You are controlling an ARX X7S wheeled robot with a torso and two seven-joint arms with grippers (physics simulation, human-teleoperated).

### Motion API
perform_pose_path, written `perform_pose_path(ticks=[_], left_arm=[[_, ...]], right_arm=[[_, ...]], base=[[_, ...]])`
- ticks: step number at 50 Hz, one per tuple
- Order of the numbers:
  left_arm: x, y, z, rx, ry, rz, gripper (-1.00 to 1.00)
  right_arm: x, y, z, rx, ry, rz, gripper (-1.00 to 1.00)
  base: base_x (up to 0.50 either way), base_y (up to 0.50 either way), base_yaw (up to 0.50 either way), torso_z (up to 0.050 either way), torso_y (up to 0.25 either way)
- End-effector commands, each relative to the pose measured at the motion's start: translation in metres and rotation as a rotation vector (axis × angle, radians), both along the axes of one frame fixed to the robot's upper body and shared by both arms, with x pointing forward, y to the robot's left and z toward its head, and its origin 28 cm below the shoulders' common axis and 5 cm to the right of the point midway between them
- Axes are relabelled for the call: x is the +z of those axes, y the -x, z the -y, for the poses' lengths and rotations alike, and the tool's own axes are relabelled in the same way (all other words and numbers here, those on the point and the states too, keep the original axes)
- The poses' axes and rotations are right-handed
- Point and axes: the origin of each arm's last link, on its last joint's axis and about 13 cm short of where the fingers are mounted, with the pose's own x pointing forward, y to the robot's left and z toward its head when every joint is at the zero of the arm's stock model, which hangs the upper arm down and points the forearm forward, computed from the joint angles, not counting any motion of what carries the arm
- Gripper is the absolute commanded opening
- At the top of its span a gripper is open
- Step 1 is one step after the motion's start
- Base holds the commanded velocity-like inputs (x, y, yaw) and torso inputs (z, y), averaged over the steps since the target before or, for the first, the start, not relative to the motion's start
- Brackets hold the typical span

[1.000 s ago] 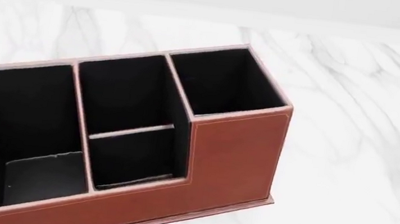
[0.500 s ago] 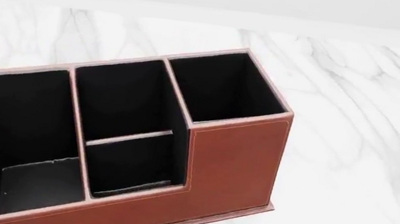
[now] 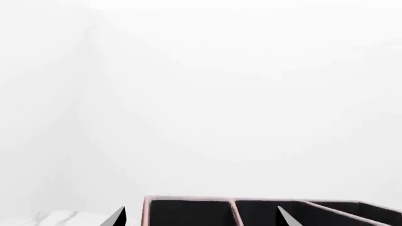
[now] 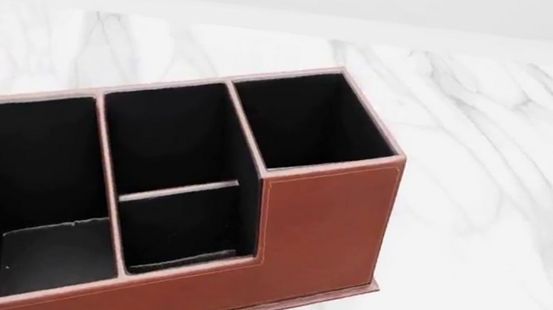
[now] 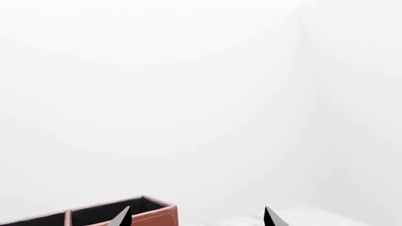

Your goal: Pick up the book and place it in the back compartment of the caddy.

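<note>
While my head camera looks down over the white marble table (image 4: 507, 150), the caddy (image 4: 321, 223) fills most of its view, standing ahead of both my grippers with its tall end toward my right side. Its black-lined cells are open on top: a tall one at the right end, two in the middle split by a low divider, and a wide one at the left end with a dark flat sheet at its bottom that I cannot identify.

My left gripper (image 3: 201, 219) shows in its wrist view as two dark fingertips set wide apart, so it is spread open with nothing between them. The caddy's rim (image 3: 188, 199) and black cells lie just beyond and below those tips.

My right gripper (image 5: 196, 217) likewise shows two dark tips held wide apart, open and empty. The caddy's end wall (image 5: 154, 217) sits beyond the one fingertip (image 5: 123, 218), off to my left of this gripper, with a strip of marble beyond the other.

The book does not appear in any of my three views, so I cannot tell where it lies.
</note>
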Motion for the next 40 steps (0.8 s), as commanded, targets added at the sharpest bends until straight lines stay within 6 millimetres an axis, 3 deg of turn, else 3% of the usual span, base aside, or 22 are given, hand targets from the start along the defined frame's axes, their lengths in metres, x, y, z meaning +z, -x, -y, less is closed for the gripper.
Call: perform_pose_path(ticks=[1, 13, 23, 40], left_arm=[[0.01, -0.021, -0.022, 0.0, -0.077, -0.057, 1.0], [0.017, -0.034, -0.034, 0.032, -0.082, -0.088, 1.0], [0.02, -0.038, -0.039, -0.228, -0.132, -0.157, 1.0], [0.019, -0.06, -0.042, -0.386, -0.273, -0.212, 1.0]], right_arm=[[0.0, 0.0, 0.0, -0.005, -0.002, 0.007, 1.0], [0.0, -0.001, 0.0, -0.006, -0.002, 0.004, 1.0], [0.0, -0.001, 0.001, -0.004, -0.004, 0.004, 1.0], [0.0, -0.003, 0.002, -0.011, -0.001, 0.006, 1.0]], base=[[0.0, 0.0, 0.0, 0.0, 0.0], [0.0, 0.0, 0.0, 0.0, 0.0], [0.0, 0.0, 0.0, 0.0, 0.0], [0.0, 0.0, 0.0, 0.0, 0.0]])
